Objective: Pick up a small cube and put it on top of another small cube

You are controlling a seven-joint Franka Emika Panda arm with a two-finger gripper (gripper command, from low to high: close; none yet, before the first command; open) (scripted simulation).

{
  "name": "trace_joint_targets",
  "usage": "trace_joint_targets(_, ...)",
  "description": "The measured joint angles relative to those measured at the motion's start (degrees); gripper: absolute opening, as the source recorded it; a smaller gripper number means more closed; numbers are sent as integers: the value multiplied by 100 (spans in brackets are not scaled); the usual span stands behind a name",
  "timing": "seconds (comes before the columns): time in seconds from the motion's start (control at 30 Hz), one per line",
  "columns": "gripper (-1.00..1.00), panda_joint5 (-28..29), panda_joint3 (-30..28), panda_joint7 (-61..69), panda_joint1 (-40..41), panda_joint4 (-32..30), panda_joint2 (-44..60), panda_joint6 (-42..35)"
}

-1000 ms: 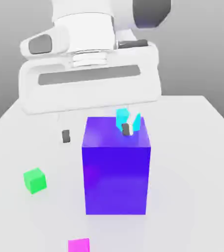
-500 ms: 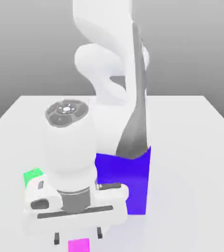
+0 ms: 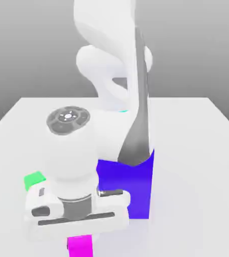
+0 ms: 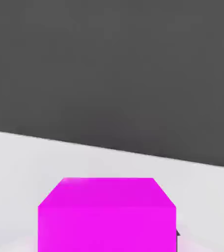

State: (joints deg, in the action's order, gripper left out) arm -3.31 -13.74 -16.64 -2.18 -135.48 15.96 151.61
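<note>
Clamping down on the tiny bright magenta plain-faced cube (image 3: pixel 80 246), the white two-finger gripper (image 3: pixel 79 240) sits low at the near edge of the pale grey table (image 3: pixel 197 150), its jaws pinched in on the cube rather than hanging loose, so I'd call that a grasp. In the hand view the magenta cube (image 4: pixel 106 214) sits right under the camera, with the table running off behind it. Working outward, the tiny bright green plain-faced cube (image 3: pixel 34 180) peeks out just past the hand's white housing, toward the exterior view's left and a bit farther back on the table, near but not touching. The big blue-violet block (image 3: pixel 131 188) stands on the other side, toward the exterior view's right, with the arm leaning across it. So my guess is the next move is lift, then carry left and slightly back, away from the big block, to get over the green one.
</note>
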Motion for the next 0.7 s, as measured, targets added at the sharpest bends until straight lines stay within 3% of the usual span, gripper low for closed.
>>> trace_joint_targets(0.2, -100, 1071, -602, 1691, 619, -775, -1121, -191)
trace_joint_targets(0.37, -100, 1589, -941, 3402, 1275, -1470, -1889, -222)
trace_joint_targets(0.7, -100, 1621, -1915, 6927, 1413, -2757, -2729, 107)
